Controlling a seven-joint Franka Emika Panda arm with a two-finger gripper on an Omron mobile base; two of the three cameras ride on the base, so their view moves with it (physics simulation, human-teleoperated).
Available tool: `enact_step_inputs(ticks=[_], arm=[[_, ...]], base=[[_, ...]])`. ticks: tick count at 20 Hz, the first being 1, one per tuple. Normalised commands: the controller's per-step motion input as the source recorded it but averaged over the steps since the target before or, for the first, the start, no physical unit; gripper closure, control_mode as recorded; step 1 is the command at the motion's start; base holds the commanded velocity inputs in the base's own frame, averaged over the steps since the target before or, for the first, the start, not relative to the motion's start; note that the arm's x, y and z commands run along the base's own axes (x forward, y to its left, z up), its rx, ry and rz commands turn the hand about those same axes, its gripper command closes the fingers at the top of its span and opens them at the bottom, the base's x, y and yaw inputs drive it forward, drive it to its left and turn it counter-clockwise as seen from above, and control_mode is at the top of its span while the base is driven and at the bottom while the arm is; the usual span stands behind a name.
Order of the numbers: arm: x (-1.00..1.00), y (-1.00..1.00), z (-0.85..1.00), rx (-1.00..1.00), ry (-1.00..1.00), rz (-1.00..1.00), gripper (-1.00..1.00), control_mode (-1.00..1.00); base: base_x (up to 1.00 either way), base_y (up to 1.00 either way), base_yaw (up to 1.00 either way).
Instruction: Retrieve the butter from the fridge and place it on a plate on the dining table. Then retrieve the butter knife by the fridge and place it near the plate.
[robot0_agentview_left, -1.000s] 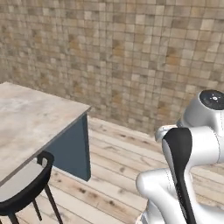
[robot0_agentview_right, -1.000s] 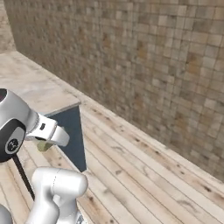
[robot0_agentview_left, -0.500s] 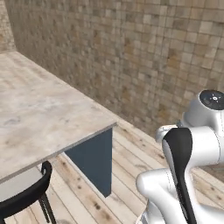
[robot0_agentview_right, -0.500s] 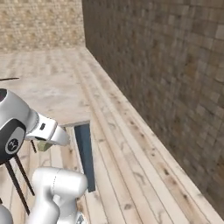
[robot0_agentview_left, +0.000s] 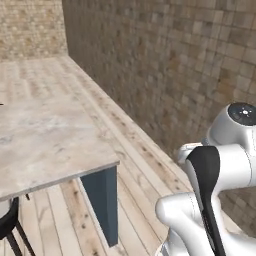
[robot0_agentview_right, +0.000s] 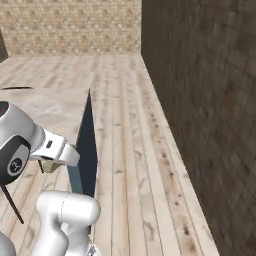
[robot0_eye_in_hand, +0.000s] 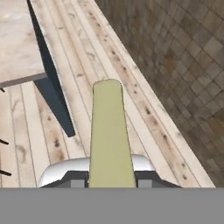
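Butter (robot0_eye_in_hand: 110, 135) btwn pincer (robot0_eye_in_hand: 109, 181) tips, sticking fwd.

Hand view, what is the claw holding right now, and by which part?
The claw holds the butter by its near end; the stick's far end juts forward over the wooden floor.

A: where's the butter (robot0_eye_in_hand: 110, 135) at?

B: in the hand view it's a slim pale yellow stick poking straight out along the view, hanging above the wooden floor, not resting on anything. In the right base view you can just catch a bit of it (robot0_agentview_right: 49, 165) under the wrist

A: and the dining table?

B: the counter (robot0_agentview_left: 42, 135), beige-grey marbled top on a dark blue-grey leg, sits off to the left, well apart from the butter
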Motion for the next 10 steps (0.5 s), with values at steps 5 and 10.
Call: enact_step_inputs(ticks=[5,10], arm=[[0.0,0.0,0.0,0.0,0.0,0.0,1.0,1.0],[0.0,0.0,0.0,0.0,0.0,0.0,1.0,1.0]], base=[[0.78,-1.0,0.33],[1.0,-1.0,0.31]])
